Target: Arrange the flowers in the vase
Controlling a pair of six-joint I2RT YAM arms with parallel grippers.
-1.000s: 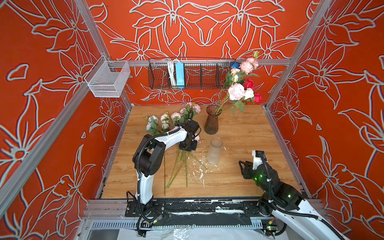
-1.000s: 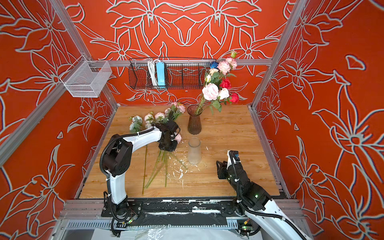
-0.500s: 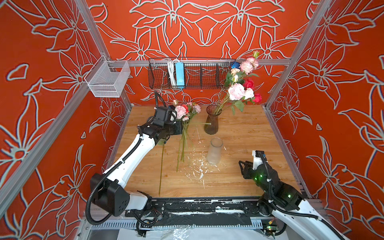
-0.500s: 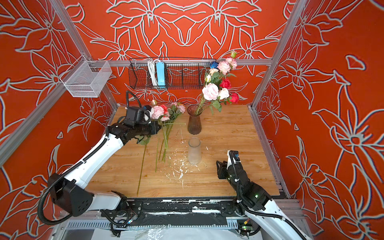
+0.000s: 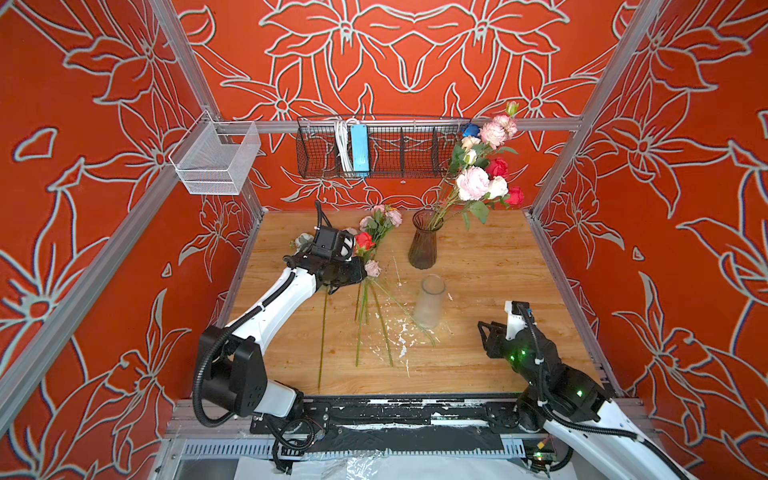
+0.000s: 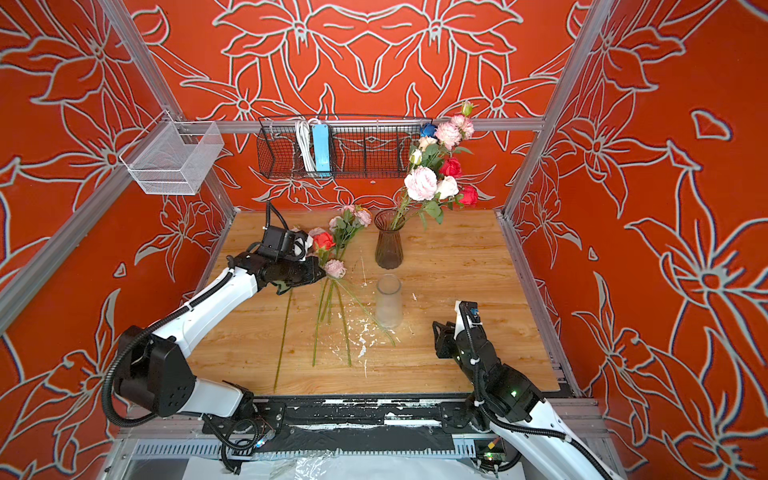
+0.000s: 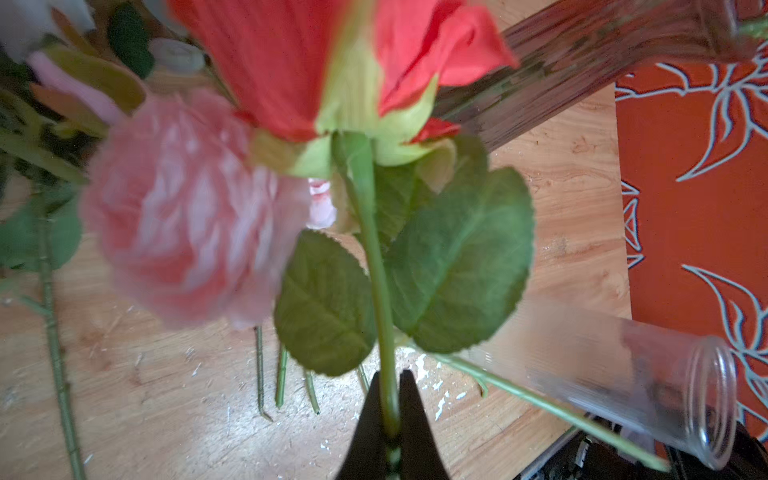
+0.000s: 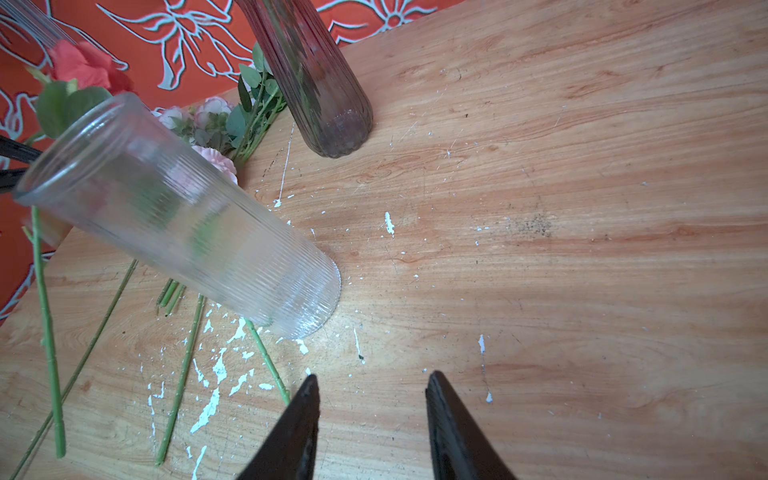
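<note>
My left gripper is shut on the green stem of a red rose, just below its two leaves. In both top views this gripper hovers over the loose flowers at back left, with the red rose beside the wrist camera. A brown ribbed vase holds several flowers. An empty clear ribbed vase stands in front of it. My right gripper is open and empty near the front right.
Several bare green stems lie on the wooden table left of the clear vase, among white flecks. A black wire basket hangs on the back wall. A white mesh basket hangs on the left rail.
The left arm unfolded and swung to the back left, now with the red rose raised. The right arm has not moved.
</note>
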